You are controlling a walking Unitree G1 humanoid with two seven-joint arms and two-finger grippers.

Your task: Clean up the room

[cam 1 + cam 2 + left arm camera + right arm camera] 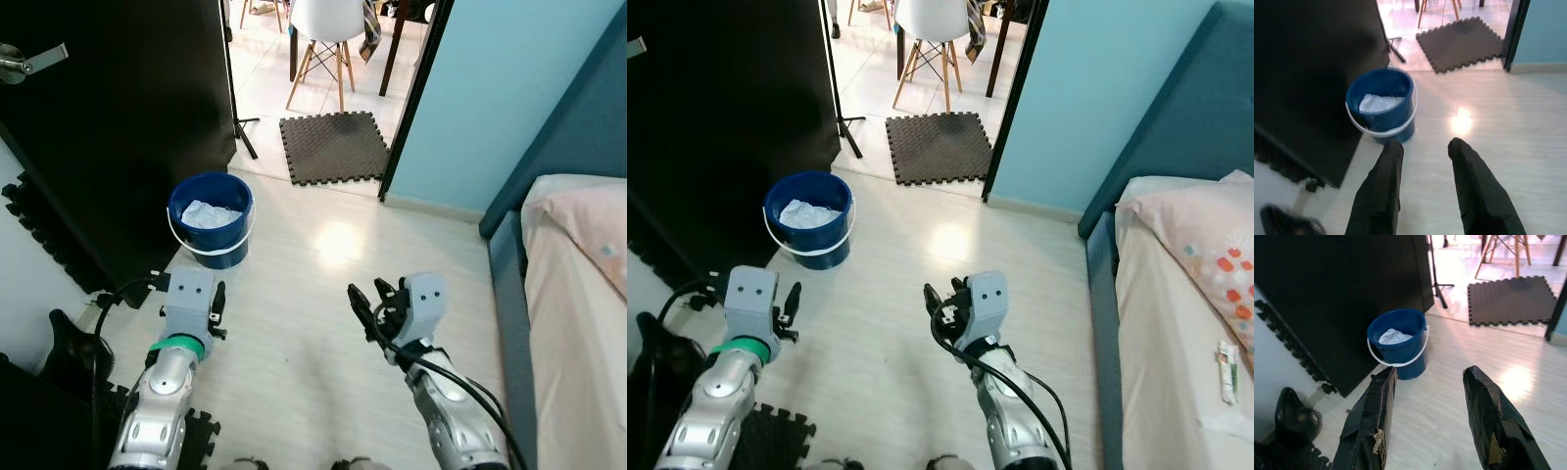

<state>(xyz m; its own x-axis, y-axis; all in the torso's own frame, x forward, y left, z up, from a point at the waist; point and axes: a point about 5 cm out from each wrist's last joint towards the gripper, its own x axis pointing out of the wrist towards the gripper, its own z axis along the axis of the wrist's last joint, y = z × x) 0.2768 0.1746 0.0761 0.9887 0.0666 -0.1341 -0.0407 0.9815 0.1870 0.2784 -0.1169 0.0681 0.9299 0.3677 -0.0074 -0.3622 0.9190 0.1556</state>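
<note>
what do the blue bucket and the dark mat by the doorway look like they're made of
The blue bucket looks like glossy moulded plastic, with a thin white bail handle, probably plastic too. The dark mat looks like soft matte foam: jigsaw-toothed edges and a fine dimpled surface.

Pale wood-look floor (323, 294) with a bright glare patch. Black door (118, 127) open at left; light blue wall (490, 98) right. Dark foam mat (333, 147) at doorway, white chair (323, 39) beyond. Bed (1176, 294) at right.
</note>
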